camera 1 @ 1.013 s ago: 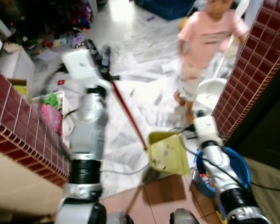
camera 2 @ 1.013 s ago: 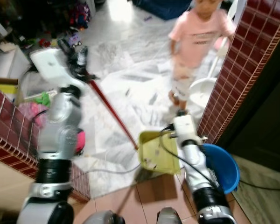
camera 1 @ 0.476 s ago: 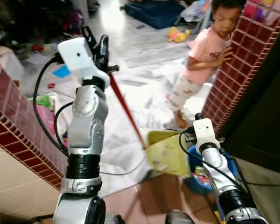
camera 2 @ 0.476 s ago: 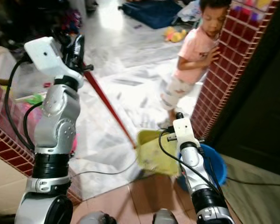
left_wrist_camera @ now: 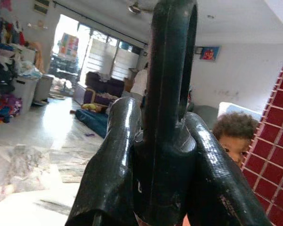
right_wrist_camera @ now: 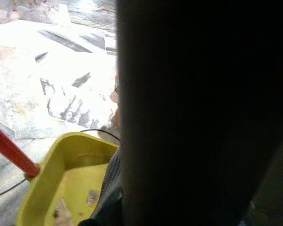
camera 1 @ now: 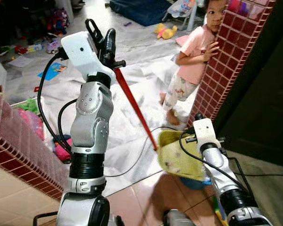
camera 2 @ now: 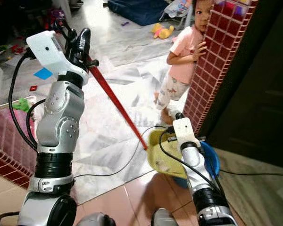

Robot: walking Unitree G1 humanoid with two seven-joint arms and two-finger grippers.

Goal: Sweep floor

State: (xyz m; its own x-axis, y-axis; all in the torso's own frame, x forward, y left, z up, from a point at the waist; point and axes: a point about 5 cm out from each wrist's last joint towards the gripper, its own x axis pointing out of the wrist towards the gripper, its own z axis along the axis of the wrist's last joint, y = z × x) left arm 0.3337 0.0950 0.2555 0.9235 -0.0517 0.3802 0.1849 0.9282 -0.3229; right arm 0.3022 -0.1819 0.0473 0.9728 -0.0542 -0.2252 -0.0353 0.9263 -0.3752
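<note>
The red dustpan handle (camera 1: 134, 110) runs down from the left gripper (camera 1: 104, 44), whose fingers are closed around its top, to the yellow dustpan (camera 1: 177, 157), which the right gripper (camera 2: 172, 136) is close to; its fingers are hidden. A child (camera 1: 191, 61) stands just beyond the dustpan, so a wide sweep could hit the legs.

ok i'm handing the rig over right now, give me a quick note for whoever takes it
Left gripper: raised high, fingers shut on the top of the long red stick handle, which slants down to the yellow plastic dustpan.
Right gripper: low at the dustpan's far edge; whether it grips cannot be seen.
Things: the dustpan sits at the edge of the white marble floor, over a blue plastic bucket by the red brick pillar. It holds a few bits of debris.
People: a child in a pink shirt stands close by, leaning on the pillar. Mind them.
Left to do: toys and paper scraps lie further off on the floor.
</note>
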